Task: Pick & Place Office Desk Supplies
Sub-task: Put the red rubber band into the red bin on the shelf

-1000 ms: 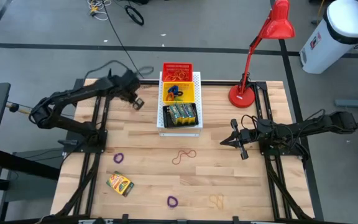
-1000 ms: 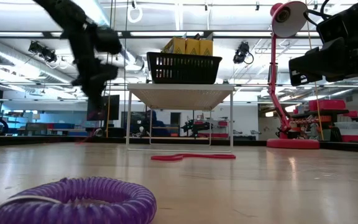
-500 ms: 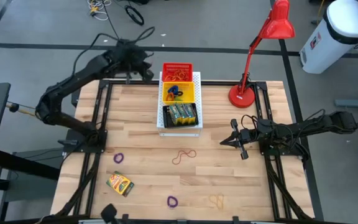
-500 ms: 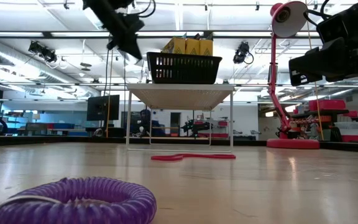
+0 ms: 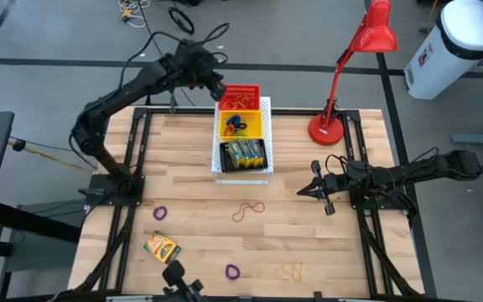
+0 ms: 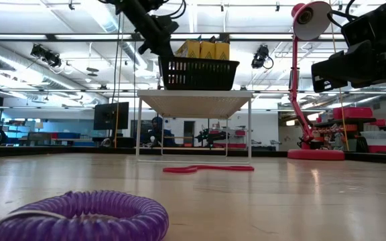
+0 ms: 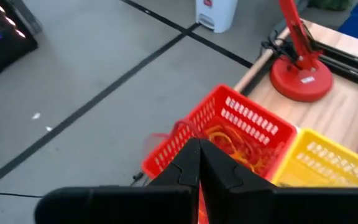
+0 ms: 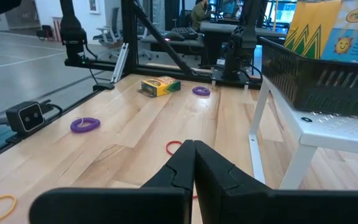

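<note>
My left gripper is shut, high over the near-left corner of the red basket at the table's far edge. A thin reddish rubber band shows at its fingertips. The red basket holds more rubber bands. In front of it on the white board stand a yellow basket and a black basket with crayon boxes. On the table lie a crayon box, two purple loops and rubber bands. My right gripper waits shut at the table's right. My left gripper pinches the thin reddish rubber band between its two fingertips. The fingers slant downward from the table's left toward the red basket. The band's loop stands out beside the fingertips, slack and blurred, clear of the basket and the table.
A red desk lamp stands at the far right of the table, its base beside the baskets. A yellowish rubber band lies near the front edge. The wooden table between the baskets and the front edge carries only the small supplies.
My left gripper has risen from over the table's far left part and gone toward the far edge and right, up to the red basket. It has tipped from pointing steeply down to a shallower slant. It stays shut. My right arm has kept still.
</note>
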`<move>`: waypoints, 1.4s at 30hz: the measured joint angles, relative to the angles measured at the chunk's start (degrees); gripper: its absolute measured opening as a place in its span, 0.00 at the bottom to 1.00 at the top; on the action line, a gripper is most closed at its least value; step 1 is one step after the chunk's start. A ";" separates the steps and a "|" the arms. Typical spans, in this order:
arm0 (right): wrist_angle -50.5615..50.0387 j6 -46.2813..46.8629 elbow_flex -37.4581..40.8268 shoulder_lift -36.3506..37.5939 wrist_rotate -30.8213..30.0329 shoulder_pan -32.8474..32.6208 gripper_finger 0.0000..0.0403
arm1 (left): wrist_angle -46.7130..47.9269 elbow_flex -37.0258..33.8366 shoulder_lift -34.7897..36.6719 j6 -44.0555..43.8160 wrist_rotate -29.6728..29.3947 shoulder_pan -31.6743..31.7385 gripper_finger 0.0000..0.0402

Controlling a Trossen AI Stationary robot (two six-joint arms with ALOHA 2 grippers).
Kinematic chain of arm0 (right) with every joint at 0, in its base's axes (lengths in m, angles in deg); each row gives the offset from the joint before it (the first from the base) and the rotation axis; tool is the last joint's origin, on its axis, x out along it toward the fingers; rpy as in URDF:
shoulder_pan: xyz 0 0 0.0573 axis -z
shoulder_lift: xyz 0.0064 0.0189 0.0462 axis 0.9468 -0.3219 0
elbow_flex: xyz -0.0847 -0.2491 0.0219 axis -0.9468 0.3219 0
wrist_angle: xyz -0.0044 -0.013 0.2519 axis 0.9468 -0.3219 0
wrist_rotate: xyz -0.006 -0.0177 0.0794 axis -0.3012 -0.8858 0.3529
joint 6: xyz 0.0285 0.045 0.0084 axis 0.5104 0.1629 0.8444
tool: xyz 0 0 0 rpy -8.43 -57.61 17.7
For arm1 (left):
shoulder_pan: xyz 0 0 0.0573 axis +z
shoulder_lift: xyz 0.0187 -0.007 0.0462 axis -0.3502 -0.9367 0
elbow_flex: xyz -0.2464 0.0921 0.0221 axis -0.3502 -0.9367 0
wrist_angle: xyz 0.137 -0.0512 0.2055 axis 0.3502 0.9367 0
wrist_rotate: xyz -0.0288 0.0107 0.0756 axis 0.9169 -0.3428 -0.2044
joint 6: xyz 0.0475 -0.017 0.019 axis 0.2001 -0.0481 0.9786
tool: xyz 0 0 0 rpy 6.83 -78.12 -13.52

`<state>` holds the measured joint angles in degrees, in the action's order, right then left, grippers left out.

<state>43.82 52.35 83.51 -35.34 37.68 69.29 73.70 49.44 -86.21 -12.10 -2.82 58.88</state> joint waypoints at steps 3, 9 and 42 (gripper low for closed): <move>0.00 0.01 0.00 0.00 0.02 0.00 0.03 | -0.13 2.13 -1.06 0.38 -1.79 -0.57 0.01; -0.02 0.01 0.00 0.00 0.01 0.00 0.03 | -1.80 3.09 -1.26 -0.79 -0.77 -0.62 0.01; -0.02 0.00 0.00 -0.01 0.00 0.01 0.03 | -8.12 3.09 -1.57 -2.13 4.78 -2.07 0.01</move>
<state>43.80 52.35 83.51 -35.35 37.69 69.30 65.58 52.54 -87.78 -14.23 1.96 56.81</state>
